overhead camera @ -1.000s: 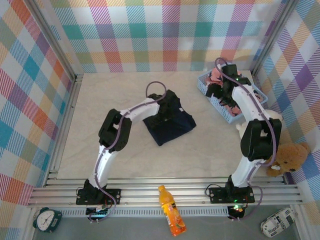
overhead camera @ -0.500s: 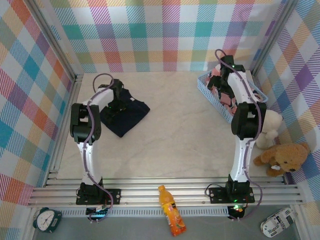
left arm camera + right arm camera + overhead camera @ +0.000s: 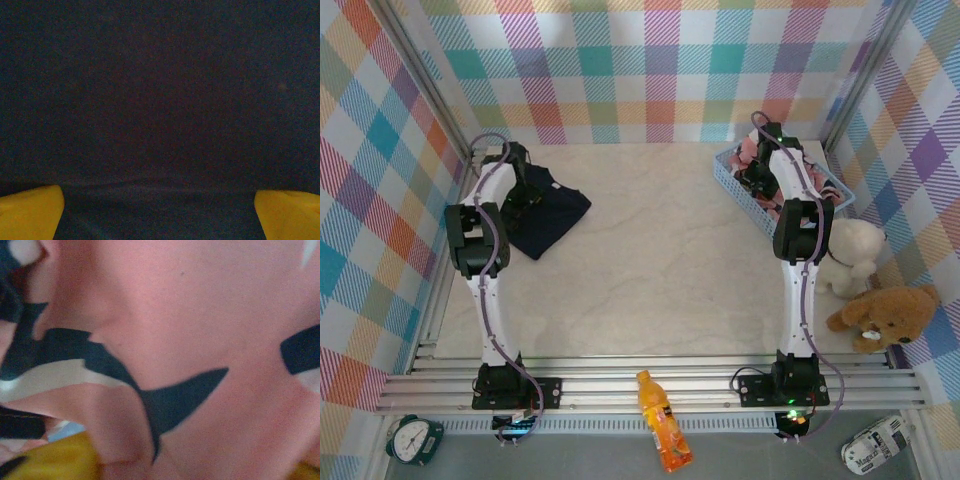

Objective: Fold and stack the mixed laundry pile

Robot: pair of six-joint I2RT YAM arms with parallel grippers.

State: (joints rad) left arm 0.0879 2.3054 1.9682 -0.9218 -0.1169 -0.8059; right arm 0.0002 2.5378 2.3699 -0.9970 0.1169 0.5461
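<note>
Pink garment [image 3: 200, 315] in basket [image 3: 735, 190] beside teddy [image 3: 850, 255]

Your bench [image 3: 670, 270] is a pale, cream, marble-patterned top with most of its middle bare. At its far left corner the dark navy T-shirt lies directly on it in a flat, folded bundle. At the far right corner stands a light blue plastic basket [image 3: 740, 198], set at an angle to the walls. Along the right edge, nearer to you, sit a white plush teddy bear [image 3: 848, 255] and, just beside it, a brown plush teddy bear [image 3: 882, 315].
</note>
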